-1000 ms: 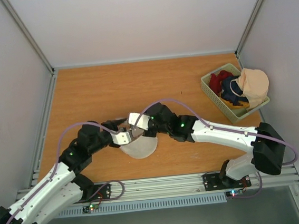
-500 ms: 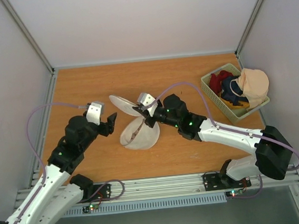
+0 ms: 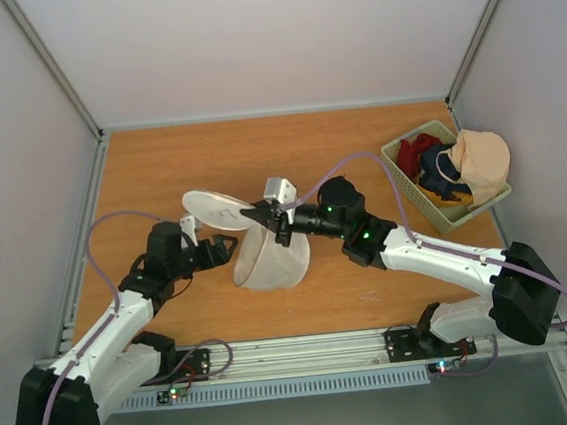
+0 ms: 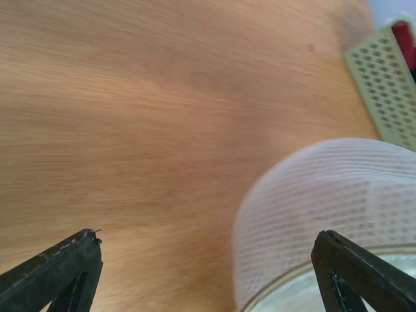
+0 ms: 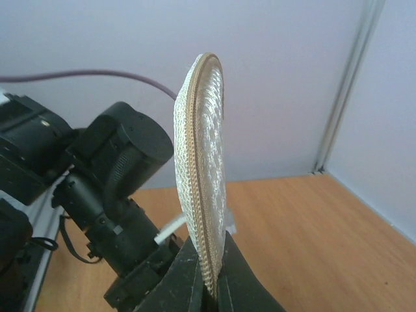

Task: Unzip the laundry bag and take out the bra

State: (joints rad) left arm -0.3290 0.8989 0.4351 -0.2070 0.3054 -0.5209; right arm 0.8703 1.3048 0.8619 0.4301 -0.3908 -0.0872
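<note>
Left gripper [image 3: 225, 248] sits just left of the laundry bag [image 3: 272, 261], its fingers spread wide and holding nothing; its wrist view shows mesh by one fingertip. Just behind the bag, the right gripper [image 3: 261, 215] pinches the bag's lifted zipper rim, which shows edge-on only in its own wrist view. A green basket [image 3: 408, 185] lies well to the right.

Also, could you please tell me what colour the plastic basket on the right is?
The basket is pale green; the top external view shows it best.
</note>
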